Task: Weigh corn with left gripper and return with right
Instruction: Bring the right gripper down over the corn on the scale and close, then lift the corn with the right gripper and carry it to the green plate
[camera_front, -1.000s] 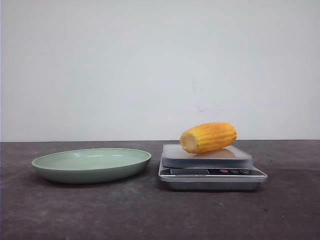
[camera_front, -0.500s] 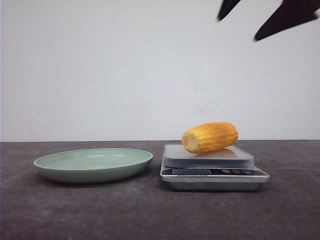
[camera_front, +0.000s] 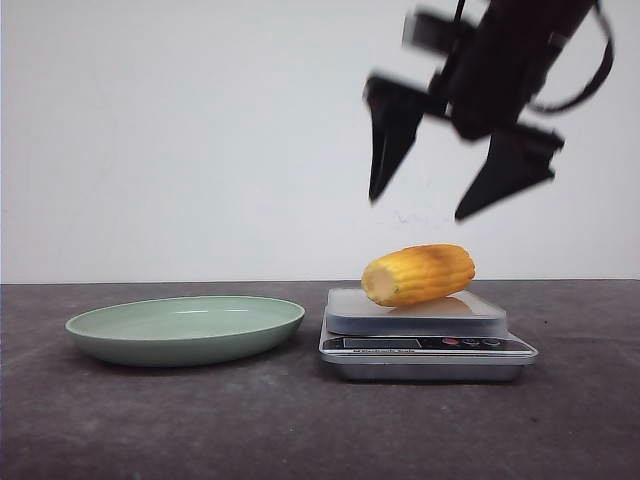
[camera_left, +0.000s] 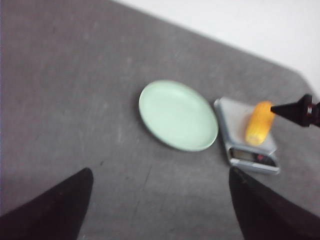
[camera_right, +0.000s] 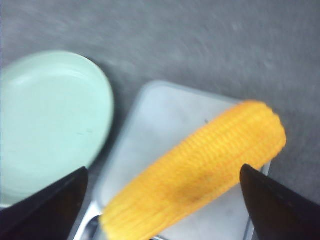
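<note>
The corn (camera_front: 418, 274) lies on its side on the platform of a silver kitchen scale (camera_front: 425, 335), right of centre. It also shows in the left wrist view (camera_left: 259, 123) and fills the right wrist view (camera_right: 195, 172). My right gripper (camera_front: 420, 205) hangs open above the corn, fingers pointing down, one to each side, not touching it. In its own view the gripper (camera_right: 162, 175) straddles the corn. My left gripper (camera_left: 160, 175) is open and empty, high above bare table, out of the front view.
A pale green shallow plate (camera_front: 185, 327) sits on the dark table left of the scale, empty. It also shows in the left wrist view (camera_left: 177, 115) and in the right wrist view (camera_right: 47, 120). A white wall stands behind.
My right gripper has come down from the upper right into view and now hangs open over the corn. The corn, scale and plate have not moved.
</note>
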